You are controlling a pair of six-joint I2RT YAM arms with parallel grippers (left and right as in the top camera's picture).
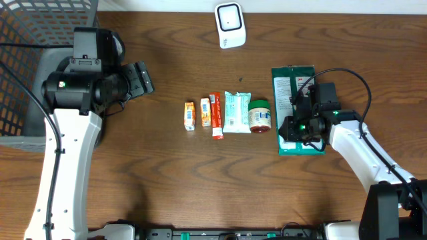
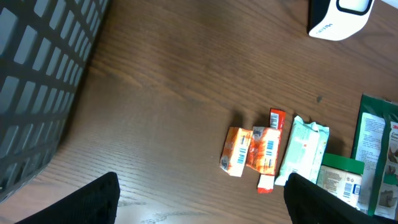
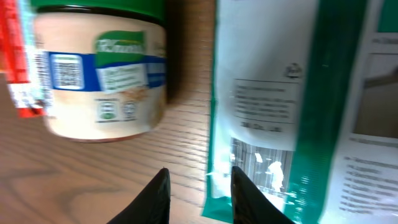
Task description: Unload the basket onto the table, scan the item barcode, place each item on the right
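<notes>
A green packet (image 1: 293, 93) lies flat at the right of the table, with printed panels showing on it in the right wrist view (image 3: 298, 93). My right gripper (image 1: 295, 130) hovers over its near left corner. Its jaws (image 3: 199, 171) stand slightly open, with wood grain showing between them and the packet's edge by the right finger. The white scanner (image 1: 229, 25) stands at the far middle and also shows in the left wrist view (image 2: 339, 18). My left gripper (image 1: 143, 79) is wide open and empty (image 2: 202, 186), away to the left of the items.
A row of items lies mid-table: an orange box (image 1: 189, 115), an orange packet (image 1: 205, 112), a red tube (image 1: 216, 115), a pale teal pack (image 1: 235, 112) and a green-lidded jar (image 1: 259, 115). A grey mesh basket (image 1: 40, 40) fills the far left corner.
</notes>
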